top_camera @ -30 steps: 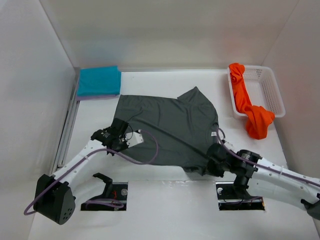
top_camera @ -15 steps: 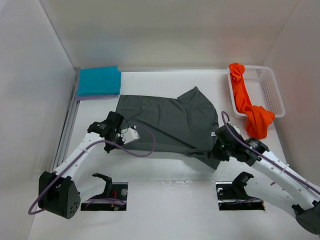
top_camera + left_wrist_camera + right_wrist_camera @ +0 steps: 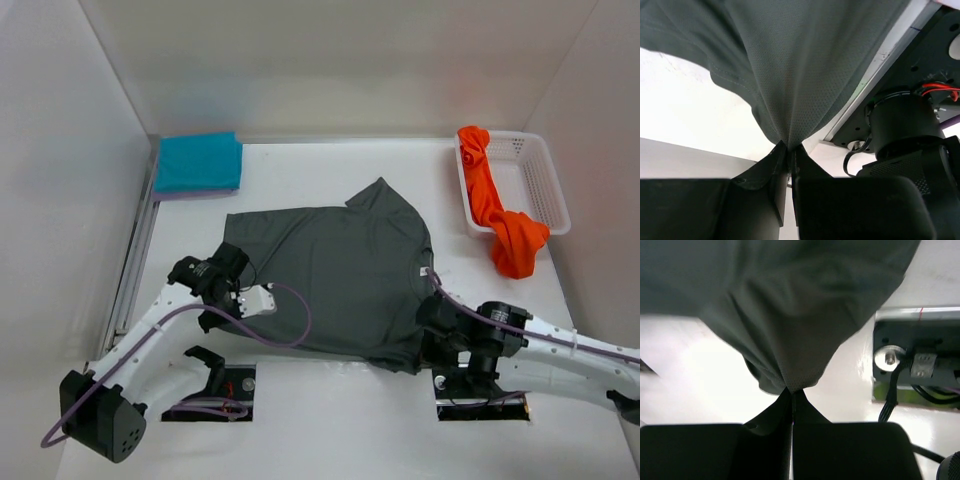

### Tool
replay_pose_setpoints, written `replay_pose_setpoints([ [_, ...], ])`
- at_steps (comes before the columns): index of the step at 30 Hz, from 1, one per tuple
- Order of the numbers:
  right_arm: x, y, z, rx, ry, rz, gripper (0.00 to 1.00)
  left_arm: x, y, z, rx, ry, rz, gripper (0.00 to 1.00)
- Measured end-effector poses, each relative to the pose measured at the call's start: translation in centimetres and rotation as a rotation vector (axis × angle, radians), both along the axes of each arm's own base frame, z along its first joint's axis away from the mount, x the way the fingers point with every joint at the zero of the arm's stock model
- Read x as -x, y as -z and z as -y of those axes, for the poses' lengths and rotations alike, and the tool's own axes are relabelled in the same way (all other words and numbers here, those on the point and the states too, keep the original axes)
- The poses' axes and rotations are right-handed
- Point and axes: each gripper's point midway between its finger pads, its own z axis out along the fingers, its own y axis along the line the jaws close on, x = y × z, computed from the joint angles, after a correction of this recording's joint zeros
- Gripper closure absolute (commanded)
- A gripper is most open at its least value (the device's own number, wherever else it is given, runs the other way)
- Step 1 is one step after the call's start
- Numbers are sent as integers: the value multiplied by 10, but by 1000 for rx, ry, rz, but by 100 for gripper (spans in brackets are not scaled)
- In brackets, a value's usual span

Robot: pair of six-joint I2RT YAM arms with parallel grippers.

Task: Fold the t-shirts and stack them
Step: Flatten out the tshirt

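The dark grey t-shirt [image 3: 335, 275] lies spread over the middle of the table. My left gripper [image 3: 222, 268] is shut on its left edge; the left wrist view shows the grey cloth [image 3: 790, 75] pinched between the jaws. My right gripper [image 3: 432, 318] is shut on the shirt's right lower edge, with the cloth [image 3: 790, 330] pinched in the right wrist view. The teal t-shirt [image 3: 198, 161] lies folded at the back left on top of the lavender one [image 3: 172, 194], of which only an edge shows. The orange t-shirt [image 3: 495, 215] hangs out of the basket.
A white mesh basket [image 3: 535, 180] stands at the back right. A metal rail [image 3: 135, 270] runs along the table's left side. Two cut-outs with arm mounts [image 3: 215, 385] sit at the near edge. White walls close in the sides and back.
Both grippers have pulled the grey shirt toward the near edge and it now lies flatter and wider. The left gripper moved nearer; the right gripper moved nearer.
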Motion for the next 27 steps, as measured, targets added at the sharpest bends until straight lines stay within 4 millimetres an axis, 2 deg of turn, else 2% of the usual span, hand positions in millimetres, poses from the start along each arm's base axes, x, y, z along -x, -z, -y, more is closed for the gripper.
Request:
replay_pose_setpoints([
  [3, -22, -2, 5, 7, 87, 17, 100, 0, 1, 0, -8, 7, -12, 95],
  [7, -51, -10, 10, 33, 129, 53, 100, -9, 5, -3, -19, -26, -11, 93],
  [9, -62, -13, 11, 37, 127, 74, 100, -14, 7, -4, -22, -42, -13, 88],
  [11, -66, -14, 13, 36, 118, 88, 100, -16, 9, -4, -24, -39, -20, 71],
  [14, -63, -16, 13, 16, 97, 92, 100, -14, 10, -1, -21, -14, -33, 47],
  [17, -52, -12, 11, -8, 72, 76, 100, -7, 7, 1, 3, 12, -72, 36],
  [19, -38, -6, 9, -11, 37, 46, 100, -15, -6, 2, 61, -15, -66, 31],
  [20, -31, -3, 8, -11, 17, 29, 100, -27, -18, 4, 112, -56, -45, 31],
  [22, -19, 6, 6, 2, -18, -5, 100, -70, -47, 1, 210, -168, 37, 32],
  [25, -4, 20, 7, 26, -40, -54, 100, -164, -79, -18, 334, -345, 193, 40],
  [27, 1, 28, 8, 35, -35, -75, 100, -231, -79, -36, 372, -462, 265, 42],
])
